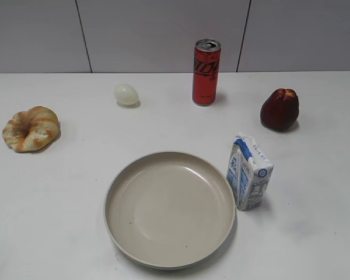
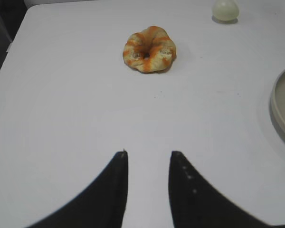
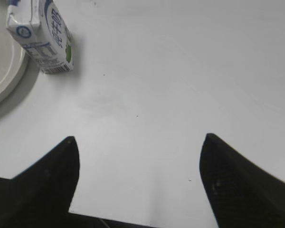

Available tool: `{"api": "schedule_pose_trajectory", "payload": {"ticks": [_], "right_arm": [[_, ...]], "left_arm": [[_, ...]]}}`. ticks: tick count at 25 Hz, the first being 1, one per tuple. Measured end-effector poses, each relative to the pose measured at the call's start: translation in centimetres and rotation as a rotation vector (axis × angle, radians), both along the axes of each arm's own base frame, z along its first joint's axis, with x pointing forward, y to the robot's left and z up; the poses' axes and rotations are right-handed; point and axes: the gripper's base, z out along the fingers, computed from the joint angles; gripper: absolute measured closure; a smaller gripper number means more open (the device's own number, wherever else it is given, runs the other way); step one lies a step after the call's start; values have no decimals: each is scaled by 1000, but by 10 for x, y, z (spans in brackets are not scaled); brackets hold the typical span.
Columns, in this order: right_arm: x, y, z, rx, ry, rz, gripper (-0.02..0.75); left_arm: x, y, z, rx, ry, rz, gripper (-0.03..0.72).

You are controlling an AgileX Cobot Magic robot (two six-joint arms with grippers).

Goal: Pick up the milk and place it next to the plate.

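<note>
The milk (image 1: 249,172), a small white-and-blue carton, stands upright on the white table right beside the right rim of the plate (image 1: 169,256), a large beige dish at the front middle. The milk also shows at the top left of the right wrist view (image 3: 40,38), next to the plate's rim (image 3: 4,80). My right gripper (image 3: 138,140) is open and empty, well back from the milk over bare table. My left gripper (image 2: 148,154) is open and empty, over bare table, with the plate's rim (image 2: 281,109) at its right. Neither gripper shows in the exterior view.
A tall red soda can (image 1: 206,72) stands at the back middle. A dark red fruit (image 1: 279,109) lies at the back right, a pale egg (image 1: 126,94) at the back left, and a bread ring (image 1: 31,128) at the far left, also in the left wrist view (image 2: 149,49).
</note>
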Motion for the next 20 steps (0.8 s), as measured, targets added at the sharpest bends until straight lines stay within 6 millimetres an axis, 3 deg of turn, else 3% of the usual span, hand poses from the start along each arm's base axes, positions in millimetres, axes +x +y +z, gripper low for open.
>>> {"api": "schedule_pose_trajectory", "payload": {"ticks": [5,9,20], "right_arm": [[-37,-10,9,3,-230,-9,146],[-55,-17,0,-19,-294,-21,147],[-63,-18,0,-6,-344,-20,148]], "left_arm": [[0,0,0,0,0,0,459],[0,0,0,0,0,0,459],[0,0,0,0,0,0,459]]}}
